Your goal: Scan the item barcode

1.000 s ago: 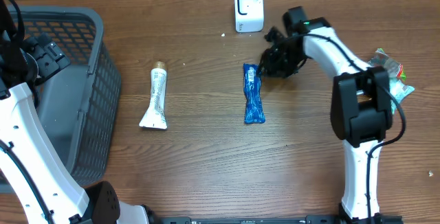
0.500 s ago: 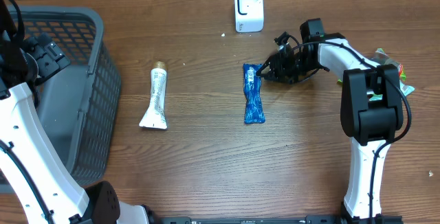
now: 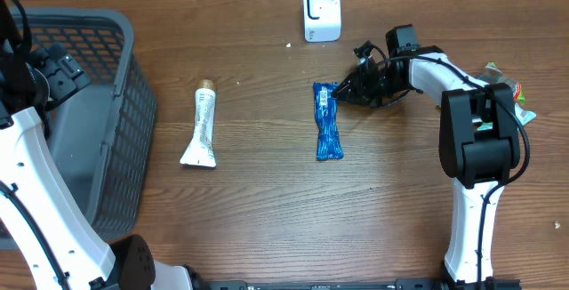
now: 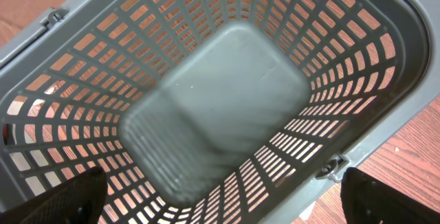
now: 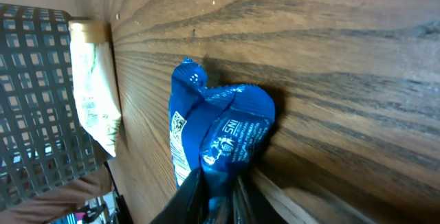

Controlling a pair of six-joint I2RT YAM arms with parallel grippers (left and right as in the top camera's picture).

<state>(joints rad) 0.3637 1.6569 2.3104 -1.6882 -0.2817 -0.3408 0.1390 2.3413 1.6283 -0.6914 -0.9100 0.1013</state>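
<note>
A blue snack packet lies lengthwise on the wooden table, a white barcode strip along its side. My right gripper comes in from the right and is shut on the packet's far end, the foil crumpled between its dark fingers. A white scanner stands upright at the back, just beyond the packet. Far to the left, my left gripper hangs open over the grey basket, nothing between its fingers.
A white tube with a gold cap lies left of the packet and also shows in the right wrist view. The grey mesh basket fills the left side. A colourful wrapper lies at the right edge.
The right arm stayed beside the packet's top end, and its fingers closed onto the blue foil. The left arm has not moved.
</note>
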